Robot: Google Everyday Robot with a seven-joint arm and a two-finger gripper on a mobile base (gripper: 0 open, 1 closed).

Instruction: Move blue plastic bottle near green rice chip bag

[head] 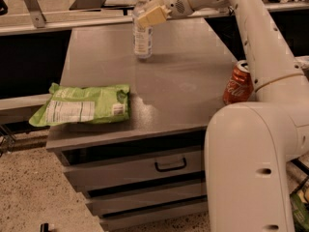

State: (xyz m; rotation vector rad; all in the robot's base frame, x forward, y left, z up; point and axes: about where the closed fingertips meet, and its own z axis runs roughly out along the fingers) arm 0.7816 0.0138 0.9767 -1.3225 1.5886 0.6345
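The blue plastic bottle stands upright near the far edge of the grey cabinet top, with a white cap and a white label. The green rice chip bag lies flat at the front left corner, its white nutrition panel facing up and its left end hanging over the edge. My gripper reaches in from the upper right and sits at the bottle's upper part, its tan fingers against the bottle's neck and shoulder.
A red soda can stands at the cabinet's right edge, close against my white arm. The cabinet has drawers below. A dark shelf and metal rail run behind the far edge. My large base fills the lower right.
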